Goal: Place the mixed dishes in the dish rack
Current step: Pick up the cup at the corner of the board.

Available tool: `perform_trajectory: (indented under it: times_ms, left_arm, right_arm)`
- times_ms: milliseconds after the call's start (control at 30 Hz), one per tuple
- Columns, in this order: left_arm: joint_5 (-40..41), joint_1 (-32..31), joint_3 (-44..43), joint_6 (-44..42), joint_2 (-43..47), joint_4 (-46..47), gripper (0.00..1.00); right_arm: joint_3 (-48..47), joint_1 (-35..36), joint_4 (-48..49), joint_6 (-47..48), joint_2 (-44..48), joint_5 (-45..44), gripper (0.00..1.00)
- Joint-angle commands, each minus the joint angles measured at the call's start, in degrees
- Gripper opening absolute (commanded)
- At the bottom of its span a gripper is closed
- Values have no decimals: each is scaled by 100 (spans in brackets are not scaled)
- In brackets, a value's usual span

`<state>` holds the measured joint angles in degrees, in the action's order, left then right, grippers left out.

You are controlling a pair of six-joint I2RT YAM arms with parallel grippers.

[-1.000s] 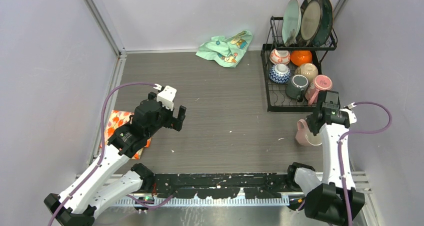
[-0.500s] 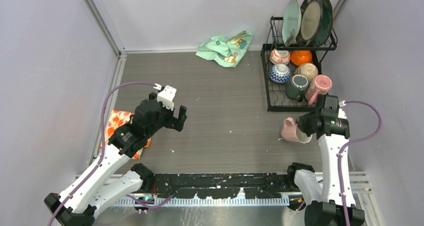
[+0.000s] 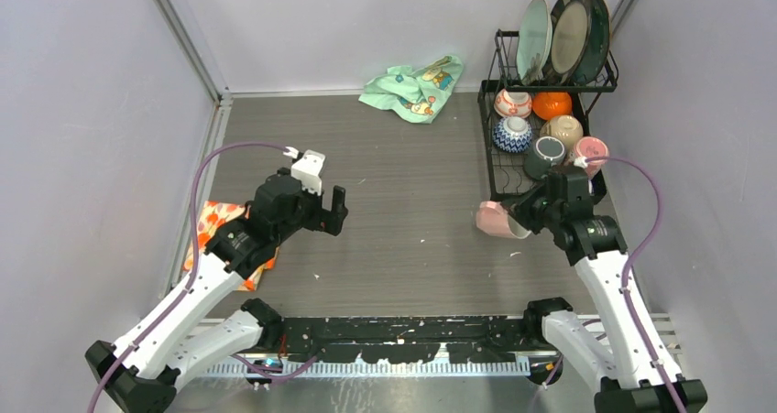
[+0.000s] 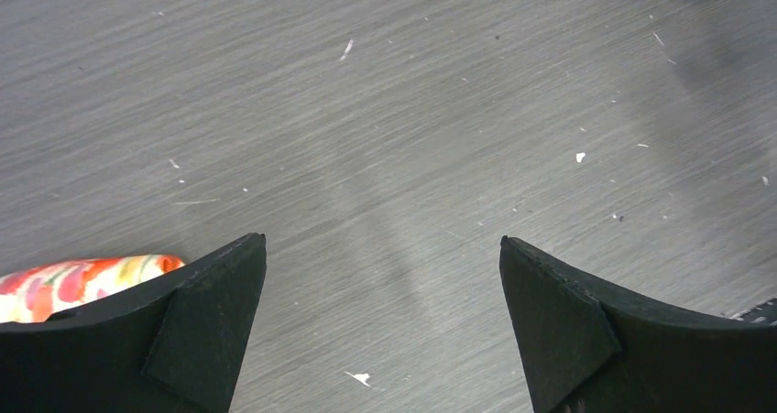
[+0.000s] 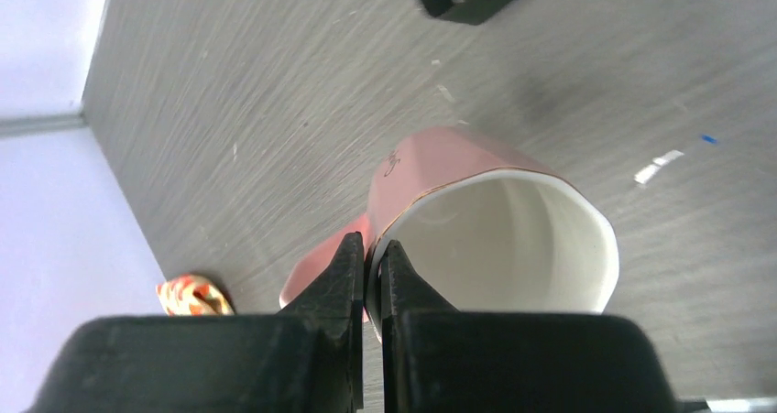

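Top external showed a wide stretch of table (image 3: 412, 184) between the arms, with the rack (image 3: 484, 147) against the far right wall. The right gripper (image 3: 519, 213) pinched the rim of a pink cup (image 3: 493, 219) just beside the rack's near-left corner. The left gripper (image 3: 330, 213) hung wide, holding nothing.

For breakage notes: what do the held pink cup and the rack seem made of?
The held pink cup looks like glazed ceramic: glossy pink outside, white inside, fine gold rim line. The rack looks like black-coated metal wire: thin rigid rods.
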<state>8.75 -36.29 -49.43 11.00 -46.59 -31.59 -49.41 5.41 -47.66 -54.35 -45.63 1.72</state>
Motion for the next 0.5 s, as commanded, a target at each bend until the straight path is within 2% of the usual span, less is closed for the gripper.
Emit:
perform_trajectory:
  times_ms: [0, 133, 300, 367, 467]
  left_arm:
    - [-483, -20, -262, 707, -131, 94, 99]
    - [-1242, -20, -302, 1381, -179, 189, 95]
    - [-2037, -25, -348, 2103, -242, 373, 91]
    - [-2255, -22, -339, 2361, -285, 470, 90]
    - [-2589, -25, -354, 2688, -411, 636, 90]
  right_arm:
    - [45, 737, 1739, 274, -3, -81, 1]
    - [191, 1284, 2777, 843, -46, 107, 1]
    - [320, 1438, 3831, 1098, -352, 689, 1]
    - [235, 1504, 3905, 1116, -543, 685, 1]
    - [113, 1755, 3982, 1703, -756, 821, 1]
